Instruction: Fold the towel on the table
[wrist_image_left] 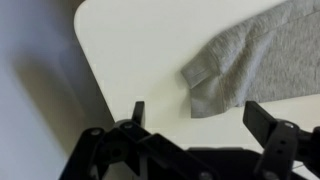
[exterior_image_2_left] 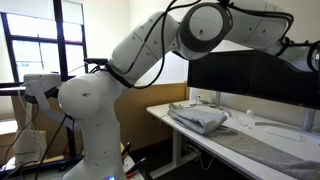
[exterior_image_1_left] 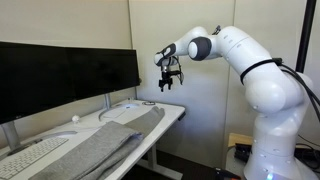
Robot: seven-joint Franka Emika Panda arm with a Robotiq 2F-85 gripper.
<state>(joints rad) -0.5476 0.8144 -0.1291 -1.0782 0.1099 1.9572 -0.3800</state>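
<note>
Your claw (wrist_image_left: 198, 118) spans the bottom of the wrist view, jaws spread wide and empty, well above the desk (wrist_image_left: 130, 40). The towel (wrist_image_left: 260, 55) lies on the desk, entering from the upper right, one corner pointing toward lower centre. In an exterior view the towel (exterior_image_1_left: 105, 142) runs lengthwise along the desk, from lower left to centre. Drop onto that corner, pinch the hem squarely, then carry it back along the long axis.

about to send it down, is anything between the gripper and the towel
Nothing visible does. The open gripper hangs above the end of the table, with only air between it and the towel corner.
</note>
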